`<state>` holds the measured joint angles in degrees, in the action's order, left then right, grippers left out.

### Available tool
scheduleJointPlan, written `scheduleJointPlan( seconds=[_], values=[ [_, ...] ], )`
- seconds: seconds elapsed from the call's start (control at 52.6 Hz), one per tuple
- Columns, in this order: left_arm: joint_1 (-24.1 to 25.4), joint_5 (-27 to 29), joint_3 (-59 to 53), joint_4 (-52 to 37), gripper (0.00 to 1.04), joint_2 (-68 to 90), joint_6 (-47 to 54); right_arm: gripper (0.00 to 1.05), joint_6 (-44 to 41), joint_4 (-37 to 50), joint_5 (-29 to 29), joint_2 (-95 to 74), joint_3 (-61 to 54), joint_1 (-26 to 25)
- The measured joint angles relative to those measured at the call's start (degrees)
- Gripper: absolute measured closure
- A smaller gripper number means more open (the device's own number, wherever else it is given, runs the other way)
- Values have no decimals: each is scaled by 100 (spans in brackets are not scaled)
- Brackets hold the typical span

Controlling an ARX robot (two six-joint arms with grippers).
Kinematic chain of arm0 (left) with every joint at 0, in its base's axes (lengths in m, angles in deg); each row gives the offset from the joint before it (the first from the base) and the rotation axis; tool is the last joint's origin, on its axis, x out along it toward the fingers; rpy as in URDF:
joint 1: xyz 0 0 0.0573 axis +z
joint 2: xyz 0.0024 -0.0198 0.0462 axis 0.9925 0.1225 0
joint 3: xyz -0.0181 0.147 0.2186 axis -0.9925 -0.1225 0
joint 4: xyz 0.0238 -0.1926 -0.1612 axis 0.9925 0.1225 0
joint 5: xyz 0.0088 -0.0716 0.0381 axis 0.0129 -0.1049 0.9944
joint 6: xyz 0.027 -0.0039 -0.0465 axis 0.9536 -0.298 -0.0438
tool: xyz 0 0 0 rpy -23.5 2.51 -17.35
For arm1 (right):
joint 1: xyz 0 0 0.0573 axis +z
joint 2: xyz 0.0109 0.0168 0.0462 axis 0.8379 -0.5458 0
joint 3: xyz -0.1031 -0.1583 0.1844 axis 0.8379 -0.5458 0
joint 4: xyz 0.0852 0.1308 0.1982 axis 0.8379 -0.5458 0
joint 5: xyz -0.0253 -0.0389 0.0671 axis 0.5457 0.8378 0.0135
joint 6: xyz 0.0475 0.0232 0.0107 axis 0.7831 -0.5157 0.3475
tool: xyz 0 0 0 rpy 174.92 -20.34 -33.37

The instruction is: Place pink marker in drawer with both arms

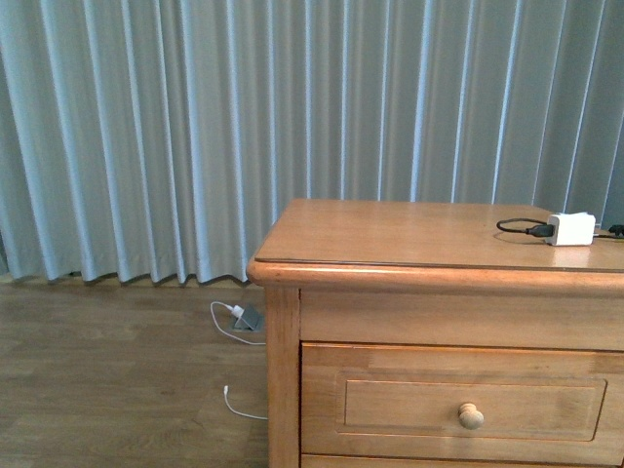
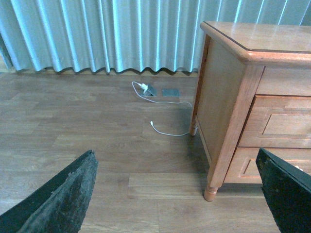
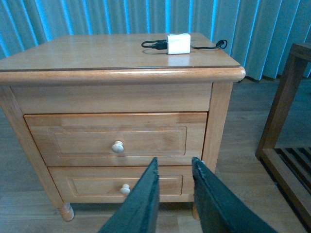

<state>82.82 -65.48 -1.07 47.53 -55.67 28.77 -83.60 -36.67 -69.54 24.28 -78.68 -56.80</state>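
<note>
The right claw (image 3: pixel 174 170) hangs nearly closed, a narrow gap between its fingers and nothing held, low in front of the dresser (image 3: pixel 121 97). The drawer (image 3: pixel 114 138) sits shut just beyond and above it, its knob (image 3: pixel 117 146) a little to the left, so this arm looks the nearer for pulling. The left claw (image 2: pixel 177 194) is spread wide and empty, over the floor (image 2: pixel 73 121) off the dresser's left corner. The pink marker shows in no view; on the top surface (image 1: pixel 390 234) lies only a white charger (image 1: pixel 571 229) with its cable. Which way the marker lies from either claw cannot be told.
</note>
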Motion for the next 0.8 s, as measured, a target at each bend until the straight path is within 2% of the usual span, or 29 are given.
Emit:
scheduleJointPlan(
  seconds=[0.095,0.513,0.57,0.627,0.798],
  values=[
    [0,0,0,0,6,0,0,104,-35,-116,0,203,-52,0],
    [0,0,0,0,6,0,0,103,-31,-525,-2,946,-334,0],
    [0,0,0,0,6,0,0,103,-28,-793,-2,1185,-330,0],
    [0,7,0,0,6,0,0,103,-33,-1552,-11,1794,-330,0],
    [0,0,0,0,6,0,0,103,-31,-1600,-11,1969,-330,0]
  ],
)
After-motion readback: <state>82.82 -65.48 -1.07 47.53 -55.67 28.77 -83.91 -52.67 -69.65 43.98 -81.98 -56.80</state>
